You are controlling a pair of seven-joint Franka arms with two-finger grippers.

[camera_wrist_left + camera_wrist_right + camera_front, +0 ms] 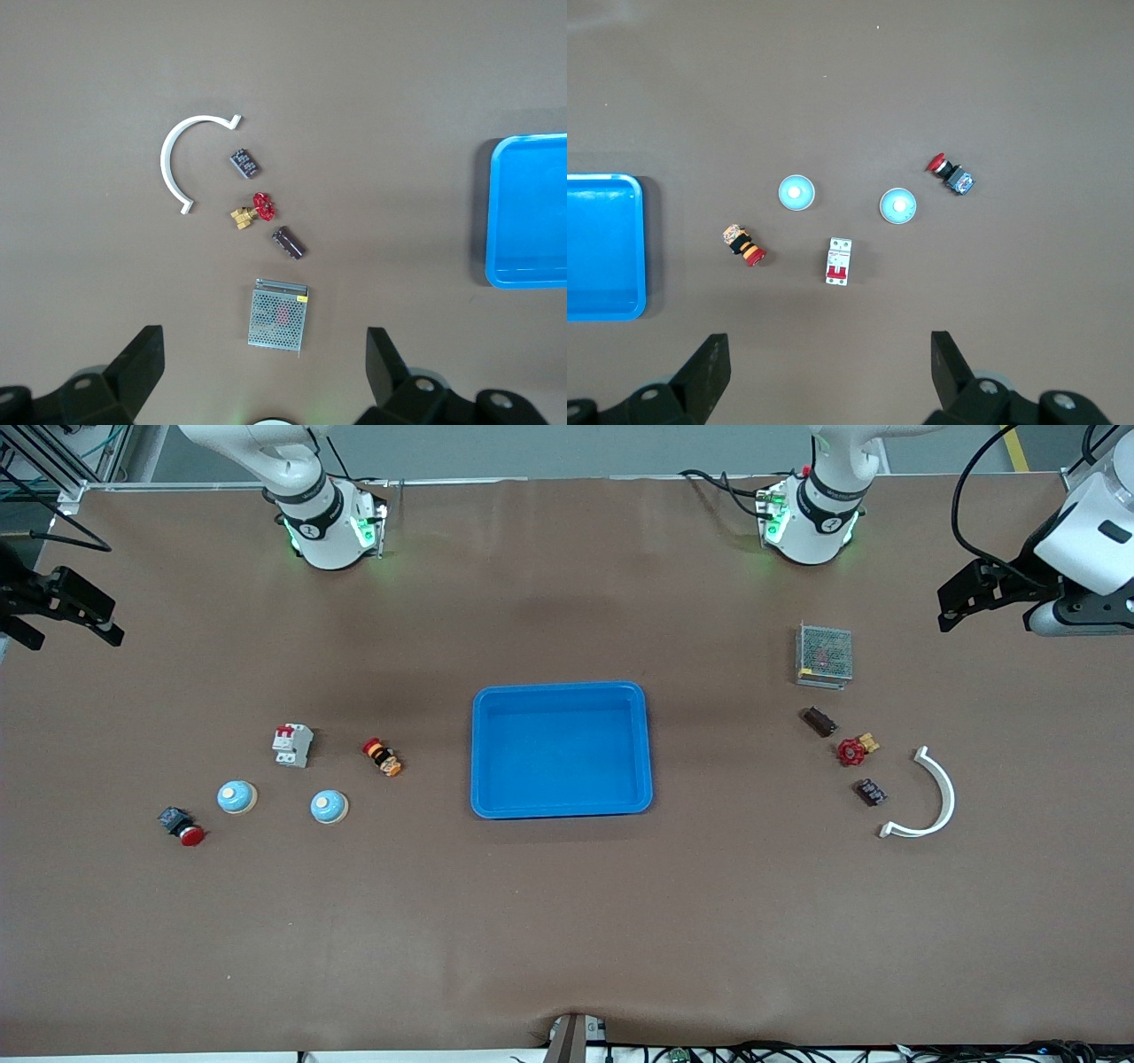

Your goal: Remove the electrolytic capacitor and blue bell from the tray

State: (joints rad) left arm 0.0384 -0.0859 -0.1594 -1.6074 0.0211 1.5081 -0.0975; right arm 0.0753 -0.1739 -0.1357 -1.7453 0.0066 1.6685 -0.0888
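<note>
- The left gripper (952, 607) is seen raised at the left arm's end of the table with its fingers spread wide and nothing between them; in the left wrist view the two dark fingers (142, 359) stand well apart above bare tabletop.
- The right gripper (66, 607) is seen at the right arm's end, likewise spread and empty, with its fingers (709, 363) wide in its own wrist view. Both arms are judged to be waiting.
- The tray (562, 691) is found in the middle of the table, and nothing is seen inside it.
- Two blue bells (237, 797) (330, 807) are seen on the table toward the right arm's end, well apart from the tray, near a circuit breaker (292, 745).
- Two small dark cylindrical parts (819, 721) (871, 792), either possibly the capacitor, are seen toward the left arm's end, beside a red valve (852, 752), a mesh box (825, 654) and a white curved piece (935, 797).
- With the tray bare and the named items outside it, the removal is judged done, and nothing is seen left to take out.
</note>
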